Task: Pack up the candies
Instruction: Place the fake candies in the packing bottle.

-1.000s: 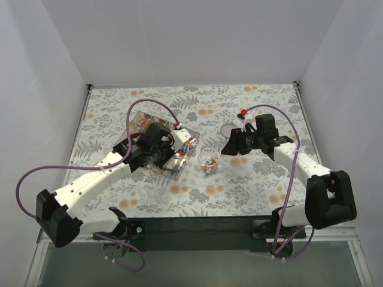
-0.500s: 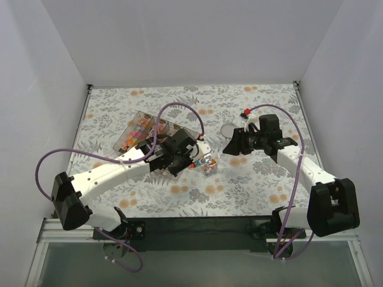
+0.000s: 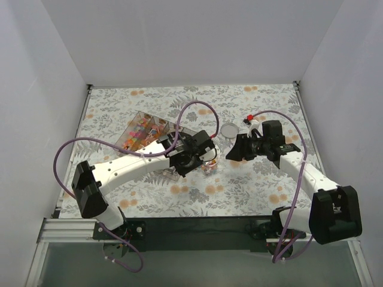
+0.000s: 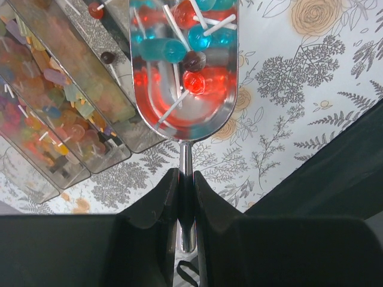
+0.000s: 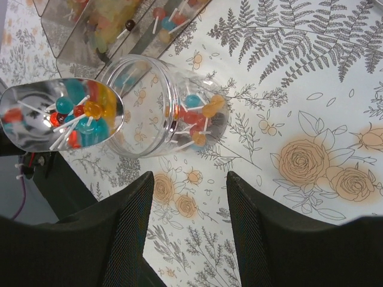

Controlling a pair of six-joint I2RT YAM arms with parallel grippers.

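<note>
My left gripper (image 4: 187,182) is shut on the handle of a metal scoop (image 4: 184,66), which is loaded with red, blue and dark candies on white sticks. In the right wrist view the scoop (image 5: 60,113) hangs beside the mouth of a clear glass jar (image 5: 158,104) that holds several candies (image 5: 200,119). In the top view the left gripper (image 3: 200,149) is at the jar (image 3: 209,164). My right gripper (image 5: 190,197) is open and empty, just right of the jar (image 3: 234,150).
A clear divided tray (image 3: 146,134) of mixed candies lies left of the jar; it also shows in the left wrist view (image 4: 66,113). A round jar lid (image 3: 229,129) lies behind the jar on the flower-print tablecloth (image 3: 197,191).
My left arm has carried the loaded scoop right, from the tray to the jar's mouth. My right gripper has drawn back slightly right of the jar.
</note>
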